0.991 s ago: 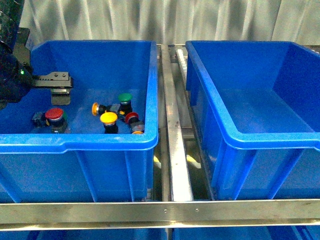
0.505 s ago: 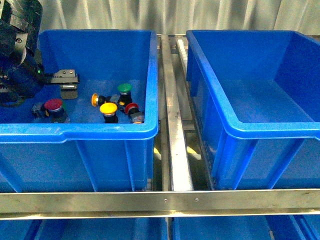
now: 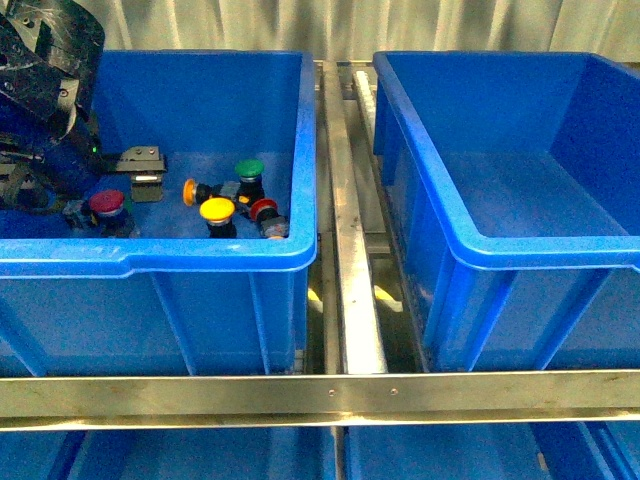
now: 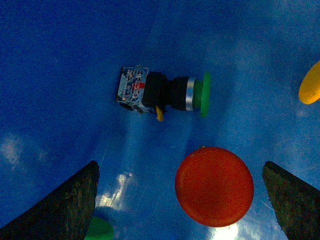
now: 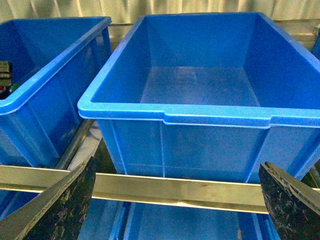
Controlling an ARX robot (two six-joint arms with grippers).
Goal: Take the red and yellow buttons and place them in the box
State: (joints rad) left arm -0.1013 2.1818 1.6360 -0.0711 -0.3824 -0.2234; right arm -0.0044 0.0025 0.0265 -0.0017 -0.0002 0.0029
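The left gripper [image 3: 146, 172] hangs inside the left bin [image 3: 200, 262], low over its floor near the back left, and in the left wrist view its two dark fingers [image 4: 65, 200] stand wide apart with nothing between them but the bin floor and the red button [image 4: 214, 186] below, whose round cap faces up; the fingers do not touch it. In the front view that red button [image 3: 107, 203] stands upright just in front of the gripper, towards the bin's near left. The yellow button [image 3: 217, 211] stands upright near the bin's front wall, with a second yellow button [image 3: 190, 190] lying on its side just behind it and a second red button [image 3: 263, 211] tipped over at its right. A green button [image 4: 165, 93] lies on its side beyond the red cap. The right gripper [image 5: 177, 162] is spread wide, holding nothing, in front of the right box [image 5: 172, 114]
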